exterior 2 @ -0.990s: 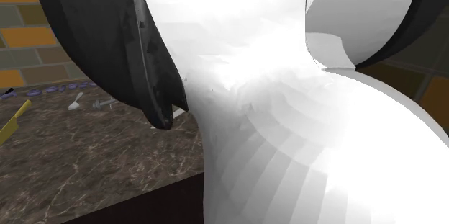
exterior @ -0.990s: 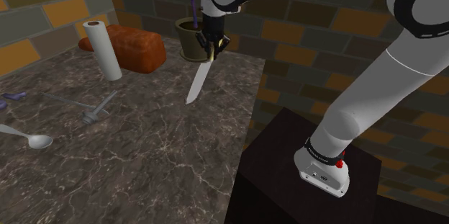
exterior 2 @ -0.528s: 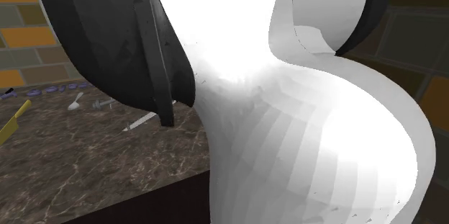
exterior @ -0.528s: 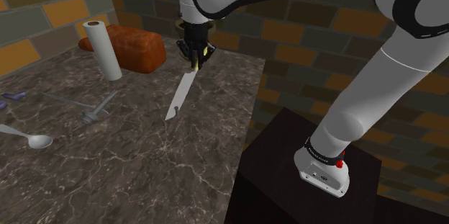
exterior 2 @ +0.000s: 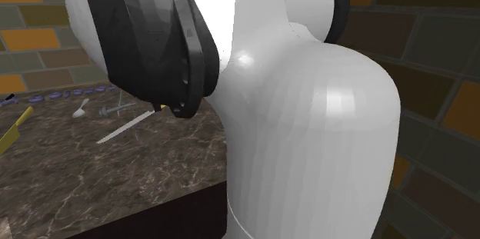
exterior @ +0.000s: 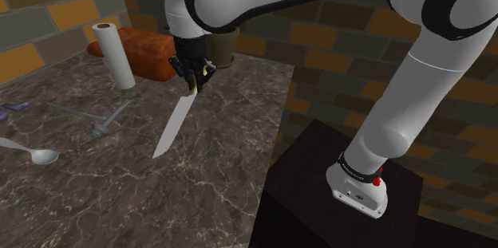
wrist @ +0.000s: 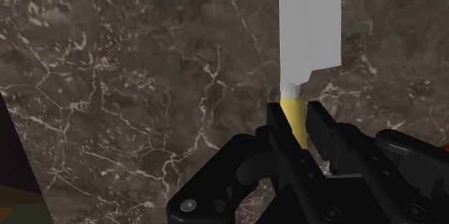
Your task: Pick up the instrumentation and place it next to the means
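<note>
Gripper [wrist: 295, 125]: two fingers closed tight on the yellow handle of one knife [wrist: 309, 21], grey blade pointing away from the hand. Knife held tilted over the dark marbled counter [exterior: 160, 198], tip lowest. On the counter: one spoon [exterior: 37, 155], one grey metal tool [exterior: 108, 119], one white paper roll [exterior: 112, 55] upright, one brown loaf [exterior: 144, 51] just behind the roll

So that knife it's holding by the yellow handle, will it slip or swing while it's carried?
Probably stiff: the knife blade looks straight hanging from the gripper. It may pivot, since the long blade reaches far past the pinched handle. Being flat, it should slide, not roll.
</note>
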Available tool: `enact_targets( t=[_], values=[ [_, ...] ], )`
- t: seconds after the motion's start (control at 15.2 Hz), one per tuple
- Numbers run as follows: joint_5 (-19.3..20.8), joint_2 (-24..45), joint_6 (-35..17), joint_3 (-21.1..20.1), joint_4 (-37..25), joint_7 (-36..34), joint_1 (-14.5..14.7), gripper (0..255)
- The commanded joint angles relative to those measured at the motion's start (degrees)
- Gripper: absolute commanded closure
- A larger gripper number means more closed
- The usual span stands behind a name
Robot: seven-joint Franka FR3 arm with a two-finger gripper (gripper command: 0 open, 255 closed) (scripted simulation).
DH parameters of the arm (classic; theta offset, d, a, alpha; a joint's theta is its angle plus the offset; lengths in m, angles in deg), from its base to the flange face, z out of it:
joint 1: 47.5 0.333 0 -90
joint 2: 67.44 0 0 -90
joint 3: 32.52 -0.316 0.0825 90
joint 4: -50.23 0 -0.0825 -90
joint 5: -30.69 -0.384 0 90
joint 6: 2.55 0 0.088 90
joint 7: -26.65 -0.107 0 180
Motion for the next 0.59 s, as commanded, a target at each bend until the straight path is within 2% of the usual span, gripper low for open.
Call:
enact_targets(
  t=[0.0, 0.33, 0.53],
  values=[
    [1.3, 2.2, 1.0, -1.4, -2.6, -3.5, 1.7, 255],
    [6.0, 9.8, 3.8, -4.1, -10.8, -11.8, 6.9, 255],
    [9.6, 15.6, 6.4, -5.1, -17.7, -16.9, 11.5, 255]
  ],
)
